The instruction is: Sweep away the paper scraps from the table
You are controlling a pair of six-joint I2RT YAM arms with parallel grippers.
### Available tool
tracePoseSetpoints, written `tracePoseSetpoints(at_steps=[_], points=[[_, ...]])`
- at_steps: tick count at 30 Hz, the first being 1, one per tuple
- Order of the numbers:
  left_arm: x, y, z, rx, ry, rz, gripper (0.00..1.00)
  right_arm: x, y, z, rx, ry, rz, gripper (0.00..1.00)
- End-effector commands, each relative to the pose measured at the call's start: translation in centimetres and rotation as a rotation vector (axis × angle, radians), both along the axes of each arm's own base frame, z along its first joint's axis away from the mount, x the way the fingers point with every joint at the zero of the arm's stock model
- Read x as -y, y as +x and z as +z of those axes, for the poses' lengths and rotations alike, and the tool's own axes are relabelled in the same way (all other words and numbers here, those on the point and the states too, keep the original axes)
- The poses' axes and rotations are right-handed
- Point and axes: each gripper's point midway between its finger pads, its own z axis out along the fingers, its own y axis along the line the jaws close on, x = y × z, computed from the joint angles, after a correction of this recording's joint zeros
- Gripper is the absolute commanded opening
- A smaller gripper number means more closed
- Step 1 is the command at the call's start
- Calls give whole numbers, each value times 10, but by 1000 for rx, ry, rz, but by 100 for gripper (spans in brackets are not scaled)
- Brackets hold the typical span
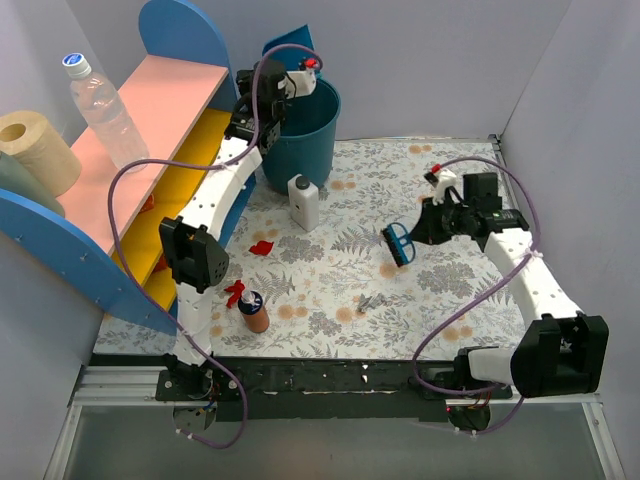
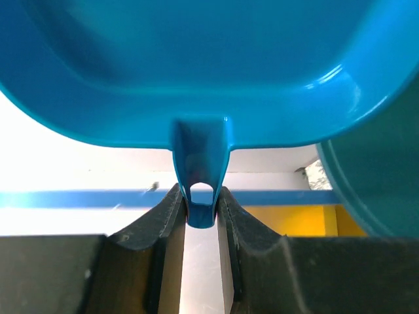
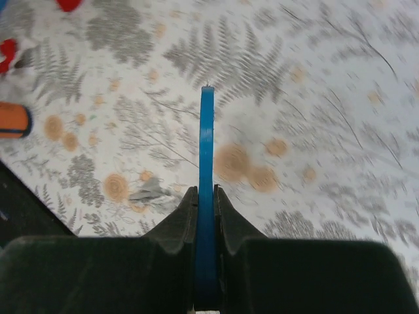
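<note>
The fern-printed counter (image 1: pixel 450 290) lies under the right gripper (image 1: pixel 425 228), which pinches the blue brush (image 1: pixel 398 243). The left gripper (image 2: pixel 201 204), by the dark blue bin (image 1: pixel 300 140), pinches the handle of the dustpan (image 2: pixel 196 65). Paper scraps (image 1: pixel 262 246) lie on the counter: crumpled red wads well to the right gripper's left, and a small silver-grey wad (image 1: pixel 372 300) near the brush.

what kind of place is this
Probably a robot test cell dressed as a home corner: plain grey partition walls, a fern-print table, a pink-and-yellow shelf unit.
</note>
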Motion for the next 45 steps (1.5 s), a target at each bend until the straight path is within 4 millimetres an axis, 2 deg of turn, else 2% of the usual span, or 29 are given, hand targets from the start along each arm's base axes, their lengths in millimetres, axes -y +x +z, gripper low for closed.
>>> tracePoseSetpoints(at_steps=[1, 2, 3, 4, 5, 6, 7, 8, 9, 10, 11, 12, 13, 14, 15, 16, 17, 18, 19, 20, 23, 28, 29, 31, 32, 39, 41, 45], points=[[-2, -70, 84, 153, -367, -58, 0, -73, -13, 51, 179, 60, 343, 1], [1, -82, 87, 161, -478, -75, 0, -97, -23, 56, 191, 69, 430, 1], [4, -89, 86, 149, -527, -92, 0, -108, -28, 58, 198, 71, 468, 1], [6, -95, 77, 114, -571, -97, 0, -118, -31, 58, 201, 73, 503, 1], [4, -112, 92, 135, -635, -134, 0, -136, -36, 54, 187, 83, 547, 1], [12, -115, 71, 91, -696, -133, 0, -144, -33, 59, 193, 95, 561, 1], [13, -124, 70, 81, -720, -147, 0, -154, -32, 61, 186, 111, 578, 1], [16, -131, 68, 73, -737, -162, 0, -168, -32, 52, 140, 121, 596, 1], [21, -145, 65, 58, -767, -184, 0, -181, -24, 67, 176, 139, 608, 1], [23, -150, 62, 45, -773, -193, 0, -191, -20, 70, 176, 147, 617, 1], [24, -154, 59, 31, -773, -199, 0, -208, -21, 57, 134, 145, 645, 1], [22, -161, 61, 32, -775, -200, 0, -221, -18, 60, 127, 157, 650, 1], [21, -163, 53, 11, -765, -192, 0, -235, -11, 75, 159, 177, 662, 1], [20, -165, 51, 6, -760, -189, 0, -254, -10, 61, 123, 171, 682, 1], [16, -170, 55, 16, -760, -191, 0, -264, -8, 59, 102, 182, 677, 1], [15, -172, 48, 1, -742, -189, 0, -278, -2, 72, 133, 203, 685, 1], [13, -174, 47, 2, -739, -188, 0, -292, -3, 56, 95, 200, 702, 1], [12, -175, 46, 1, -734, -187, 0, -301, -4, 51, 60, 213, 695, 1], [9, -177, 45, 4, -729, -176, 0, -312, -3, 62, 72, 247, 717, 1], [7, -178, 44, 3, -724, -173, 0, -323, -7, 47, 25, 255, 733, 1], [4, -181, 42, 0, -714, -162, 0, -346, -17, 43, -58, 343, 779, 1], [-3, -178, 31, -15, -695, -127, 0, -371, -45, 41, -189, 479, 907, 1], [-6, -176, 29, -17, -694, -118, 0, -377, -48, 32, -213, 481, 915, 1], [-8, -175, 27, -20, -695, -107, 0, -384, -51, 28, -231, 485, 922, 1], [-9, -174, 26, -23, -695, -101, 0, -387, -53, 17, -263, 479, 914, 1], [-12, -170, 19, -37, -683, -83, 0, -401, -42, -27, -332, 414, 808, 1], [-12, -169, 19, -34, -676, -83, 0, -403, -33, -39, -324, 369, 758, 1], [-10, -163, 21, -31, -689, -81, 0, -393, -15, -59, -289, 234, 637, 1]])
